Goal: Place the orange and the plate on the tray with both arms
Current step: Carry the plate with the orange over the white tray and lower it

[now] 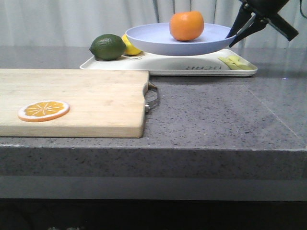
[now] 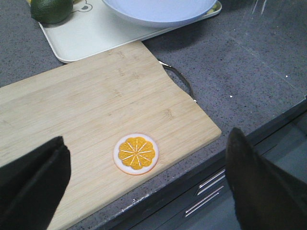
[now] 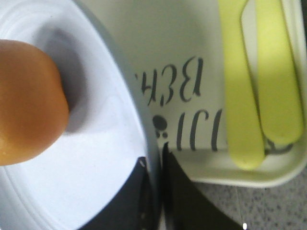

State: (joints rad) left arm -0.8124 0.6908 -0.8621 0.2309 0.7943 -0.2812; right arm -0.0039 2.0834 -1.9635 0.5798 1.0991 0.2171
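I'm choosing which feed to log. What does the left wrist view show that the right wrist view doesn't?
Only the left wrist view shows the cutting board, the orange slice, the lime and the open left end effector. Only the right wrist view shows the orange and the right end effector shut on the plate's rim. Both show the plate and the tray.

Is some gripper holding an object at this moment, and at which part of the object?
The right gripper holds the plate by its rim, one finger on each side of the edge; the orange rides in it. The left gripper is open and holds nothing.
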